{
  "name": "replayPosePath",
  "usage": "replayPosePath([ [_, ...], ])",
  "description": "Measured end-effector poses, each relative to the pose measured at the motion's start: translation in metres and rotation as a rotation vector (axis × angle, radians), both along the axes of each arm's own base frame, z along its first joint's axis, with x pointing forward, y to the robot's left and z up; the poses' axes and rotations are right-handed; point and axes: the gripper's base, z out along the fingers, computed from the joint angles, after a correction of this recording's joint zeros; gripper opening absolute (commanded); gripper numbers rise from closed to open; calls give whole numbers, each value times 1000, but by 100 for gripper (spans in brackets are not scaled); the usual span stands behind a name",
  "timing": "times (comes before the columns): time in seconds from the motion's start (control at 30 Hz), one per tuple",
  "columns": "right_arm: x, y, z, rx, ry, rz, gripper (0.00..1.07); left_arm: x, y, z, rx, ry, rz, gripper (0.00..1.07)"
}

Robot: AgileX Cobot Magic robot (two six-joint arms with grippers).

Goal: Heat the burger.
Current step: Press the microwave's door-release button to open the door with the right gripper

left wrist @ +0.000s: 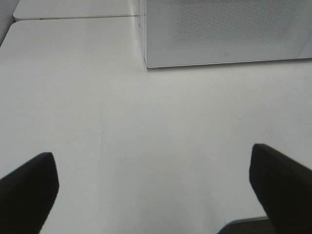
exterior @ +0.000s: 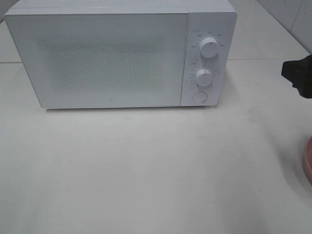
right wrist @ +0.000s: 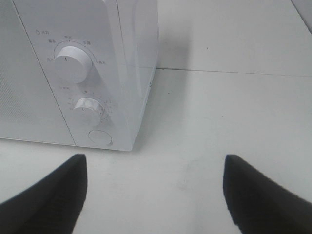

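Two pincers show, and both stand with their fingers spread wide apart and nothing held between them. The left pincer [left wrist: 153, 195] hangs over the white table [left wrist: 122, 126], its dark fingers [left wrist: 27, 192] well apart, with a lower corner of the microwave [left wrist: 224, 34] ahead of it. The right pincer [right wrist: 155, 195] is spread just as plainly and faces the microwave's control side.

In the high view the microwave sits toward 12 o'clock on the table, white and boxy, its door [exterior: 100, 58] shut flat against the body. On the front, the controls lie at 3 o'clock from the door: an upper knob [exterior: 208, 48], a lower knob [exterior: 204, 77] straight below it at 6 o'clock, and a round button [exterior: 198, 96] lowest of the three. Faint printed marks ring both knobs, too small to read.

A black part of the right arm [exterior: 298, 75] pokes in at the view's 2 o'clock edge, well apart from the microwave. Lower on that same edge, near 4 o'clock, only a curved sliver of a pink plate [exterior: 308, 161] shows — the frame cuts off the rest.

As for the burger, it appears in none of the three views, so where it lies cannot be told.
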Motion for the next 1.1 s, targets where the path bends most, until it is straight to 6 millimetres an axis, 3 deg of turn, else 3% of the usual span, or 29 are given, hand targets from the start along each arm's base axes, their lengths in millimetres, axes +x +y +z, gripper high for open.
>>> replayPosePath([
  [0.37,19,3,-31,1,-54,13,75,0,0,0,0,0,0,100],
  [0.77,31,-1,-47,22,-85,-77,75,0,0,0,0,0,0,100],
  [1.1,33,33,-68,-26,-95,-44,75,0,0,0,0,0,0,100],
])
